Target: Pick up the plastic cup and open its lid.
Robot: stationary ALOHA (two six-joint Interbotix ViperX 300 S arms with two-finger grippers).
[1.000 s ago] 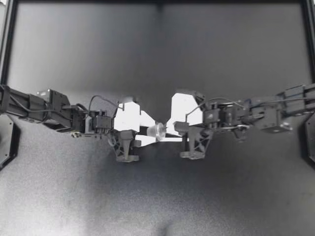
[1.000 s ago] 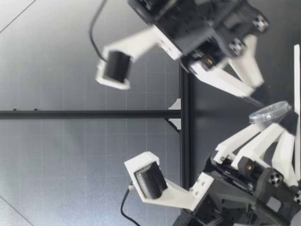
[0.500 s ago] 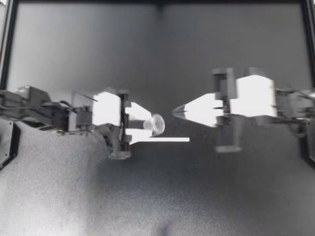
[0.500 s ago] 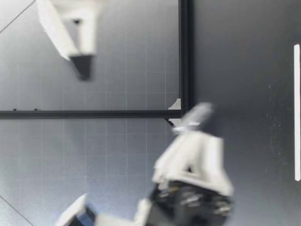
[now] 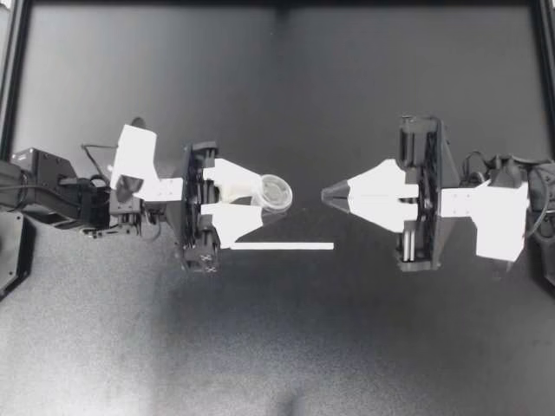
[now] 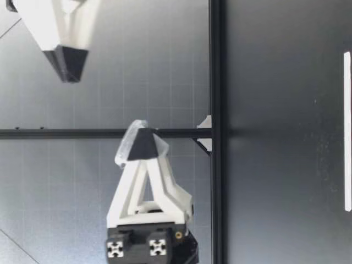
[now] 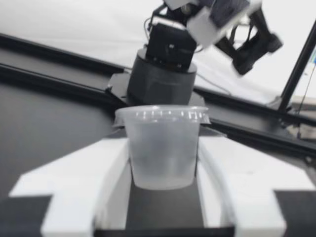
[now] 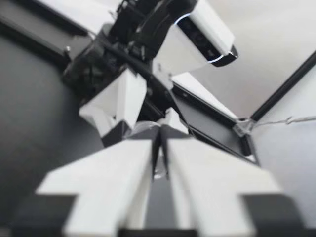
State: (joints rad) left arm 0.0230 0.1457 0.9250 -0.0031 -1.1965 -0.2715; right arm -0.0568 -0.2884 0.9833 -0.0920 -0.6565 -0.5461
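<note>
Since a second ago our arms have risen and drawn apart. Our left gripper (image 5: 263, 203) pinches the plastic cup (image 5: 277, 192) from both sides above the table (image 5: 277, 347), lid (image 7: 162, 114) on. Our right gripper (image 5: 334, 196), fingers opening, hangs apart from it.

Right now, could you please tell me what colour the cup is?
Clear, faintly frosted; the cup shows best in the left wrist view.
</note>
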